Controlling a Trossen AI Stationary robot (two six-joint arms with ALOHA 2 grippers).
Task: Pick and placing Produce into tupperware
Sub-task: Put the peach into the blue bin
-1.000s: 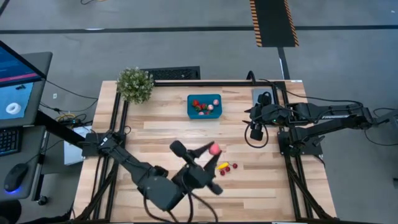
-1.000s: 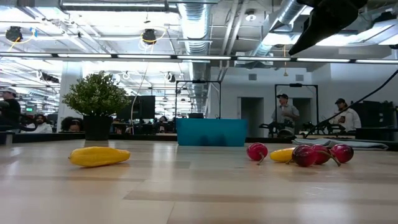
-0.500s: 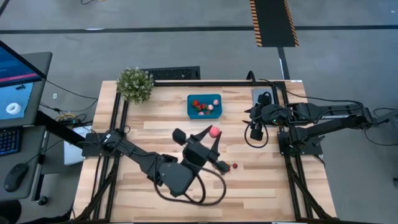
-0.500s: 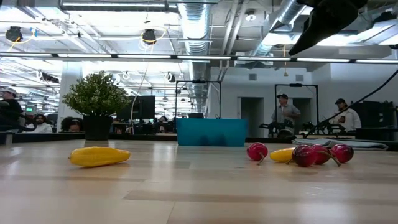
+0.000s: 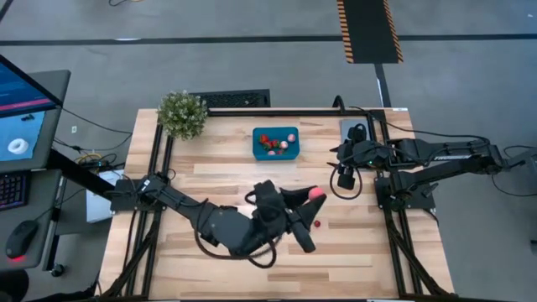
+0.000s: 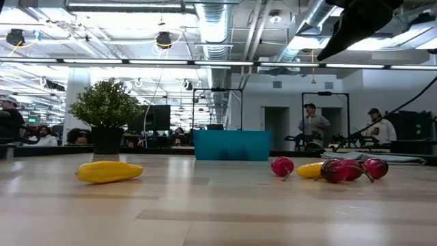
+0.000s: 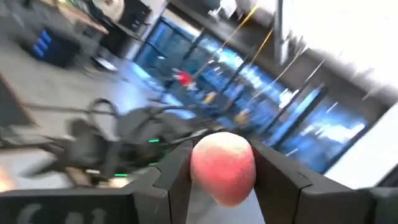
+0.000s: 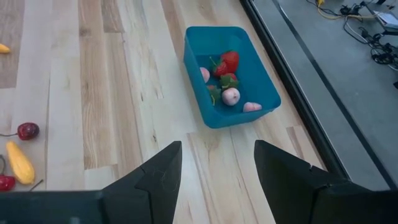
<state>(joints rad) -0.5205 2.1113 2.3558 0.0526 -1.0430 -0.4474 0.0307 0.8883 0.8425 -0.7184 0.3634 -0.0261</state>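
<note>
My left gripper [image 5: 312, 196] hangs over the table's middle right, shut on a round pink piece of produce [image 5: 316, 194], which also shows in the left wrist view [image 7: 222, 167]. The teal tupperware [image 5: 275, 143] stands at the far middle with strawberries and pink pieces [image 8: 229, 79] inside. Dark red cherries [image 6: 341, 169] and yellow pieces [image 6: 109, 171] lie on the wood; one cherry [image 5: 317, 224] shows beside my left arm. My right gripper [image 8: 217, 171] waits open at the table's right side [image 5: 344, 180], its fingers aimed toward the tupperware [image 8: 230, 74]. My left gripper pinches the pink piece by its two opposite sides [image 7: 198, 168] between the two fingers [image 7: 177, 177]. The fingers lie about level and point toward the table's right edge. The piece is lifted clear of the table, and its rounded front sticks out past the fingertips.
A bushy potted plant [image 5: 182, 113] stands at the far left corner. A grey flat plate [image 5: 351, 127] lies at the far right near the right arm. Black frame rails run along the table's edges. People stand in the room beyond the table [image 6: 313, 123].
My left gripper has carried the pink piece first a little toward the far edge, then toward the table's right edge, staying high above the wood. Its wrist has rolled about its own line while it stayed shut on the piece. The produce on the table has not moved.
</note>
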